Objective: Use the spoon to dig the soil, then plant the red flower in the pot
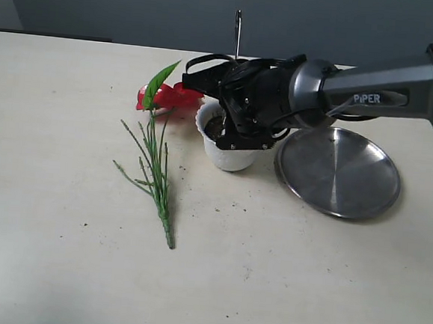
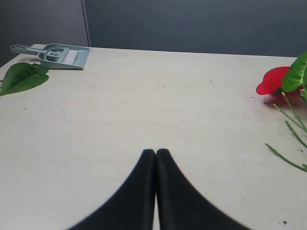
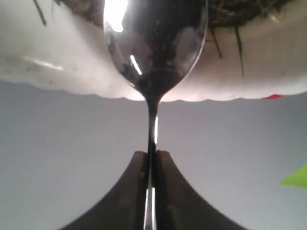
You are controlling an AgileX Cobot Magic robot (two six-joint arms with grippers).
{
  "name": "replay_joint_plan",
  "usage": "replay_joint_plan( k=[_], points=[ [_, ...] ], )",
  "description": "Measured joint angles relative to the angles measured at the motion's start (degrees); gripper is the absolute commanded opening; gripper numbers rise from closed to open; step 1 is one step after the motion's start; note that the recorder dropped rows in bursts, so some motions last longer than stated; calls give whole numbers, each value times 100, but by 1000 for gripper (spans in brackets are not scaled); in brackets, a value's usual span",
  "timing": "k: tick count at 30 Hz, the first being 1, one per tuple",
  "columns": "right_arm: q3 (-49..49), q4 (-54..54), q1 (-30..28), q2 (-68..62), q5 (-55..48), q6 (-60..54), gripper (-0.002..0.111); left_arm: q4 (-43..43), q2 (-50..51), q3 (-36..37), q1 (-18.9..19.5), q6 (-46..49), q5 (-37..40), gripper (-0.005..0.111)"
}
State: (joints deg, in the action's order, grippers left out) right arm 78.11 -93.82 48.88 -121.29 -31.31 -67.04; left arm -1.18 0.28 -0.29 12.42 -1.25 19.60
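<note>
Our left hand (image 2: 156, 154) hangs over the bare table (image 2: 144, 105) with its two fingers pressed together and nothing between them. Its wrist view also takes in a green dustpan with a brush (image 2: 56, 54) near a table edge, and a loose green leaf (image 2: 21, 77) beside it. In the exterior view the red flower (image 1: 180, 97) lies flat on the table left of the pot, bloom close by the rim, stems trailing toward the camera. The pot (image 1: 228, 154) stands upright with the soil (image 1: 214, 126) inside. Our right hand (image 1: 243, 130) is over the pot, pinched tight on the thin handle of the spoon (image 3: 154, 43). The spoon's bowl reaches into the pot's mouth and its handle end sticks up above the hand. Just right of the pot lies a round steel plate (image 1: 339, 172).
</note>
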Motion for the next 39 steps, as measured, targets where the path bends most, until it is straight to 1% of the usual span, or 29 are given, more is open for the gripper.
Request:
replay_joint_plan(
  k=[4, 13, 19, 23, 26, 31, 39],
  points=[
    [0, 59, 64, 0, -46, 0, -1, 0, 0, 0, 0, 0, 0, 0],
    [10, 563, 334, 42, -320, -18, -1, 0, 0, 0, 0, 0, 0, 0],
    [0, 707, 384, 234, -547, -30, -1, 0, 0, 0, 0, 0, 0, 0],
    [0, 707, 384, 440, -781, -342, -1, 0, 0, 0, 0, 0, 0, 0],
    [0, 422, 384, 513, -676, -369, -1, 0, 0, 0, 0, 0, 0, 0],
    [0, 48, 308, 513, -122, -379, -1, 0, 0, 0, 0, 0, 0, 0],
    [149, -8, 100, 337, -109, -379, -1, 0, 0, 0, 0, 0, 0, 0]
  ],
)
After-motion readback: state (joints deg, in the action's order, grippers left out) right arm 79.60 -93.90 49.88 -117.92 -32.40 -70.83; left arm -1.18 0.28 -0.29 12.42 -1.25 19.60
